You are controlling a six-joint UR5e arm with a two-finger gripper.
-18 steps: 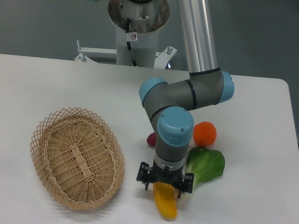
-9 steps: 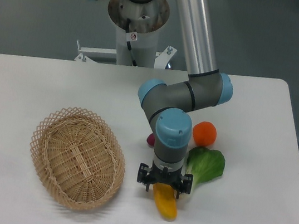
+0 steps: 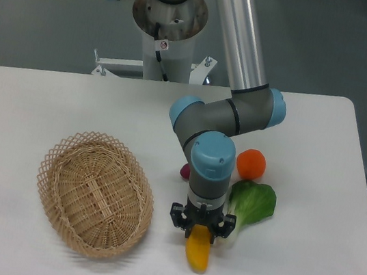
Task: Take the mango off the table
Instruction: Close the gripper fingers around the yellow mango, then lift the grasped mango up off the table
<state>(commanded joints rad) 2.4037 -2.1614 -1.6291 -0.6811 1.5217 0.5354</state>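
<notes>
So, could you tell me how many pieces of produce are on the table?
4: the mango under the gripper, the bok choy to its right, the orange behind that, and a purple sweet potato mostly hidden behind the arm.

- The smooth, elongated yellow-orange mango (image 3: 197, 252) lies on the table directly beneath the black two-finger gripper (image 3: 200, 231); its far end is hidden between the fingers and its rounded yellow tip points toward the camera.
- The large white flat table (image 3: 307, 232) with rounded corners spreads out under and around the gripper on every side.
</notes>
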